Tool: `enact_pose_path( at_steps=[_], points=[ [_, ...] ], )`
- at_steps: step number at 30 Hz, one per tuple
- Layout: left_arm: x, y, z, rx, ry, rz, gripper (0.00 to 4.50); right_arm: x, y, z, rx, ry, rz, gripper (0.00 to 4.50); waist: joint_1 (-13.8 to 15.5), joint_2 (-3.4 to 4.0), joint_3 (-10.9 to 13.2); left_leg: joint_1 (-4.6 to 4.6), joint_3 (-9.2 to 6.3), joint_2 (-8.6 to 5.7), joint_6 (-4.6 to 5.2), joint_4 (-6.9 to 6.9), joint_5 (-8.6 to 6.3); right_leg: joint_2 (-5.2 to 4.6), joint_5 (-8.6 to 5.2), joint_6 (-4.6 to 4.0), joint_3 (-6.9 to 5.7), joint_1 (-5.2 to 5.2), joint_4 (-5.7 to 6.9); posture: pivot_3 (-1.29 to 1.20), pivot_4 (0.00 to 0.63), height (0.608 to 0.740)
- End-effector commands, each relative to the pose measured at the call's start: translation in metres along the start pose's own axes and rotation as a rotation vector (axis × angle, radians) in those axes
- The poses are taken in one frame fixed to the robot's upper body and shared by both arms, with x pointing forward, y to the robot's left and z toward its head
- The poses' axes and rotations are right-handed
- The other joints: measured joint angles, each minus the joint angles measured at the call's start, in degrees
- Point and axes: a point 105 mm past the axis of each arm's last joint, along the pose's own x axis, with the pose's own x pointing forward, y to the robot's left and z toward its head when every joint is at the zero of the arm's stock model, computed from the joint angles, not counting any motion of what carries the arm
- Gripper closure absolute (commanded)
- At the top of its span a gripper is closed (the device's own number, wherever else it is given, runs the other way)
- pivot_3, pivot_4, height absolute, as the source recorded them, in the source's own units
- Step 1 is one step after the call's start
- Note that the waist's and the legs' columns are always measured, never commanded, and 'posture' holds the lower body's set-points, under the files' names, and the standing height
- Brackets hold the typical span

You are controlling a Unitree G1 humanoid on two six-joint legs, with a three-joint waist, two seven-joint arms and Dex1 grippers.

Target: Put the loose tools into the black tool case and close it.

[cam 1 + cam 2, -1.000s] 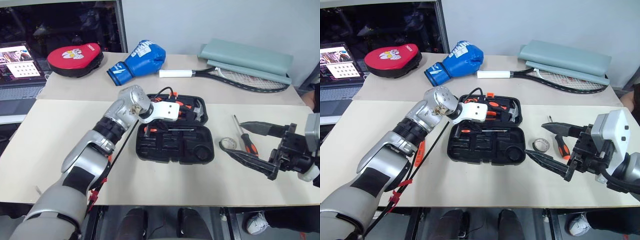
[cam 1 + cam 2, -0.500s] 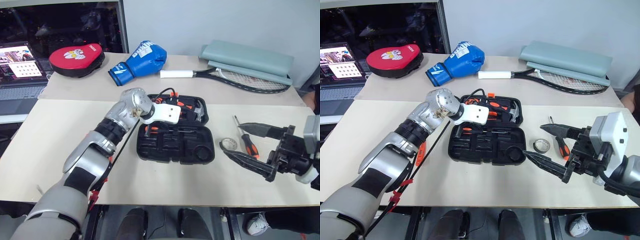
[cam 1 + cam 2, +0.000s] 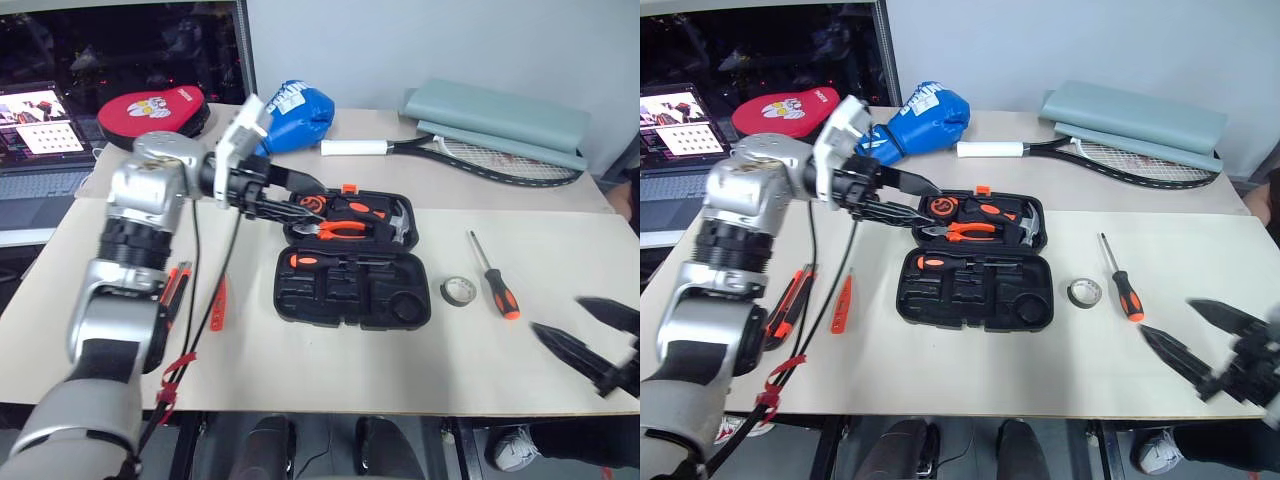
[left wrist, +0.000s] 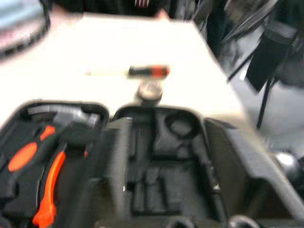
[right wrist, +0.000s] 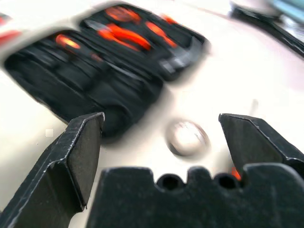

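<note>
Black tool case (image 3: 975,262) lies open mid-counter (image 3: 940,380). Tape roll (image 3: 1083,292) and screwdriver (image 3: 1120,283) just right of it. Right end effector (image 3: 1200,345) spread, empty; left end effector (image 3: 908,200) released above the case's far-left corner. Best: right approaches tape from above, straddling the rim squarely.

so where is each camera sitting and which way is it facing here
Left and right eye views: on the head, looking forward and down over the table; left gripper above the black tool case, right gripper low right.
Left wrist view: looks along that gripper at the open case, tape roll beyond.
Right wrist view: fingers wide, framing the tape roll.
All views share case and tape roll.
</note>
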Motion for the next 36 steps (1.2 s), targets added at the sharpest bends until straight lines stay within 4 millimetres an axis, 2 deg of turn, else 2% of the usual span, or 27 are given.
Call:
enact_pose_path(
  at_steps=[1, 4, 10, 12, 16, 20, 26, 35, 36],
  points=[
    [0.001, -0.01, 0.017, 0.053, -0.02, -0.043, 0.03, -0.008, -0.002, 0.007, -0.026, -0.009, -0.004, 0.0, -0.4, 0.01, 0.0, 0.08, 0.02, 0.05, -0.01, 0.0, 0.0, 0.03, -0.01, -0.02, 0.02, 0.06, 0.0, 0.0, 0.15, 0.737],
    [0.005, -0.015, 0.02, 0.061, -0.036, -0.074, 0.03, 0.011, -0.002, 0.014, -0.038, -0.022, 0.027, 0.0, -1.1, 0.02, 0.0, 0.4, 0.06, 0.25, -0.03, 0.0, 0.0, 0.16, -0.25, 0.24, 0.02, 0.39, -0.06, 0.0, 0.15, 0.737],
    [0.013, -0.025, 0.021, 0.086, -0.03, -0.115, 0.03, 0.062, -0.003, 0.026, -0.052, -0.044, 0.079, 0.0, -1.4, 0.1, 0.0, 0.72, 0.11, 0.23, -0.06, -0.03, 0.02, 0.12, -0.26, 0.24, 0.08, 0.68, -0.08, 0.0, 0.15, 0.737],
    [0.015, -0.026, 0.022, 0.089, -0.03, -0.119, 0.03, 0.075, -0.005, 0.027, -0.056, -0.042, 0.081, 0.0, -1.1, 0.13, 0.0, 0.69, 0.09, 0.21, -0.06, -0.13, 0.03, 0.13, -0.18, 0.03, 0.09, 0.64, -0.07, 0.0, 0.15, 0.737],
    [0.018, -0.029, 0.023, 0.11, -0.014, -0.125, 0.03, 0.129, -0.009, 0.027, -0.002, -0.026, 0.085, 0.0, -1.4, 0.08, 0.0, 0.56, 0.09, 0.14, -0.05, -0.15, 0.02, 0.13, -0.1, -0.1, 0.07, 0.58, -0.17, 0.0, 0.15, 0.737],
    [0.019, -0.029, 0.024, 0.114, -0.017, -0.12, 0.03, 0.155, -0.013, 0.022, 0.045, 0.004, 0.063, 0.0, -0.9, 0.19, 0.0, 0.39, 0.03, 0.02, -0.04, -0.18, 0.02, 0.05, -0.1, -0.08, 0.01, 0.39, -0.12, 0.0, 0.15, 0.737],
    [0.02, -0.029, 0.023, 0.122, -0.008, -0.106, 0.03, 0.177, -0.016, 0.008, 0.072, 0.059, 0.057, 0.0, -0.6, 0.21, 0.0, -0.12, 0.07, -0.1, -0.04, -0.2, 0.02, 0.02, -0.09, -0.07, 0.04, -0.24, 0.0, 0.0, 0.15, 0.737],
    [0.019, -0.028, 0.025, 0.132, 0.002, -0.093, 0.03, 0.197, -0.018, -0.012, 0.075, 0.117, 0.037, 0.0, -1.1, 0.21, 0.0, -0.07, 0.11, -0.09, -0.04, -0.19, 0.03, 0.04, -0.08, -0.07, 0.08, -0.25, 0.07, 0.0, 0.15, 0.737],
    [0.019, -0.028, 0.025, 0.133, 0.002, -0.089, 0.0, 0.199, -0.018, -0.013, 0.072, 0.118, 0.037, 0.25, -1.1, 0.21, 0.0, -0.06, 0.11, -0.08, -0.04, -0.19, 0.03, 0.05, -0.08, -0.07, 0.08, -0.25, 0.07, 0.0, 0.15, 0.737]
  ],
)
